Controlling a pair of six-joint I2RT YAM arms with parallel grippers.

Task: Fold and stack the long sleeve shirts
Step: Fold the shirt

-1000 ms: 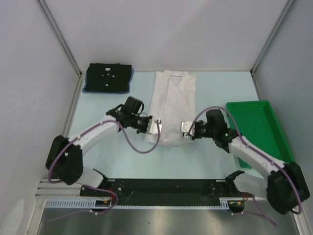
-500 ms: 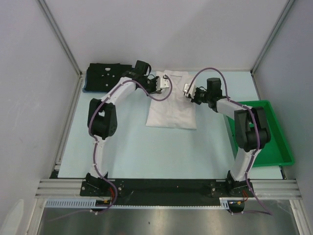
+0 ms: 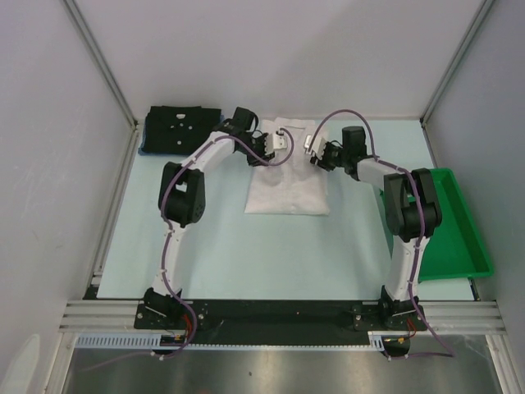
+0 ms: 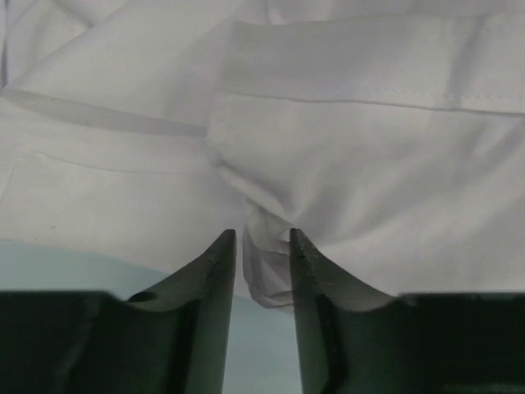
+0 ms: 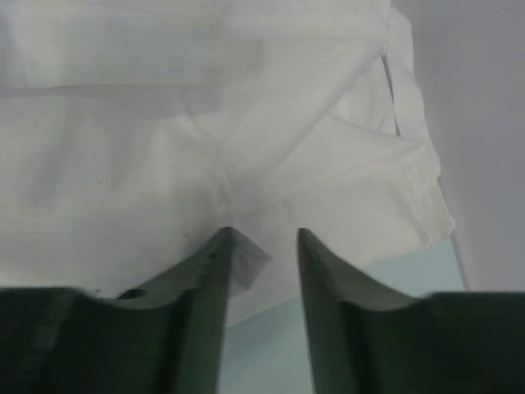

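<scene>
Now the fingers of the left gripper release a pucker of the white shirt, apparently after setting hem over collar and halving it. The right gripper opens likewise

white shirt folded shorter | left end effector, right end effector moved to far edge

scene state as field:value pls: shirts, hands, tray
white shirt: folded, lying mid-table toward the far edge
left hand: at the shirt's far end, left side; fingers release a bunched fold
right hand: at the shirt's far end, right side; cloth flap between fingers, grip opening
black shirt: folded, far left corner
blue shirt: under the black one, only its edge shows
green tray: right side, apart from the shirts
stack: white shirt not yet on the pile
</scene>
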